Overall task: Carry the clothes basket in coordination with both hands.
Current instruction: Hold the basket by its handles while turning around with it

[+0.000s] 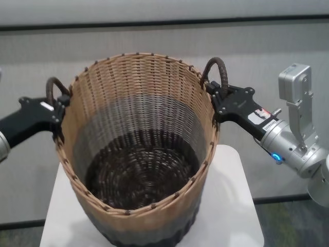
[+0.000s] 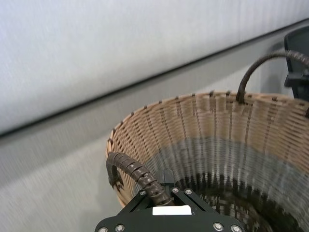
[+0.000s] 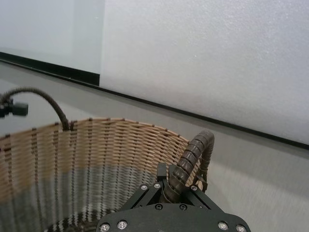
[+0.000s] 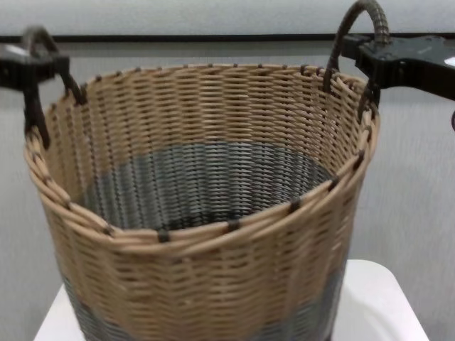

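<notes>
The clothes basket (image 1: 139,123), tan wicker above and grey below, sits upright over a small white table (image 1: 234,206); whether its base touches the table I cannot tell. My left gripper (image 1: 58,110) is shut on the left loop handle (image 1: 52,85), also seen in the left wrist view as handle (image 2: 137,175) in the gripper (image 2: 161,192). On the other side, my right gripper (image 1: 213,95) is shut on the right handle (image 1: 218,67); the right wrist view shows that handle (image 3: 193,154) running between the fingers (image 3: 161,176). The chest view shows the basket (image 4: 213,177) with both grippers at rim height.
A grey wall with a dark stripe runs behind the basket. The white table (image 4: 377,298) is clearly wider than the basket's base. The right arm's silver wrist (image 1: 295,149) with a blue light stands off to the right.
</notes>
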Motion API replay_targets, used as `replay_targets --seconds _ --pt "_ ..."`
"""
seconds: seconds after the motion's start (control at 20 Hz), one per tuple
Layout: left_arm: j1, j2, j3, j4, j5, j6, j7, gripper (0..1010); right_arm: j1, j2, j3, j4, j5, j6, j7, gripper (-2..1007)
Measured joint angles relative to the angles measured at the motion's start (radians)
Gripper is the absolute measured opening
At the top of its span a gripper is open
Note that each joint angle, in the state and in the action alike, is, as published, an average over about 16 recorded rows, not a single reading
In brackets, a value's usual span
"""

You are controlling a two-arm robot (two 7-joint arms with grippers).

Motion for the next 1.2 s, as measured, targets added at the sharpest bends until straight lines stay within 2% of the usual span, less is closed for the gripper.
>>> replay_targets --seconds 0.3,0.55,1.2 --pt "0.011 0.021 -0.039 -0.057 0.000 0.008 0.006 1 0.002 0.001 0.001 -0.034 0.006 0.003 0.005 31" --pt "0.021 0.031 -0.061 -0.086 -0.003 0.013 0.006 1 0.006 0.003 0.002 -0.050 0.013 0.001 0.008 31" --pt "0.032 0.033 -0.072 -0.090 -0.011 -0.027 -0.023 1 -0.002 0.008 0.010 -0.051 0.029 -0.001 0.004 31"
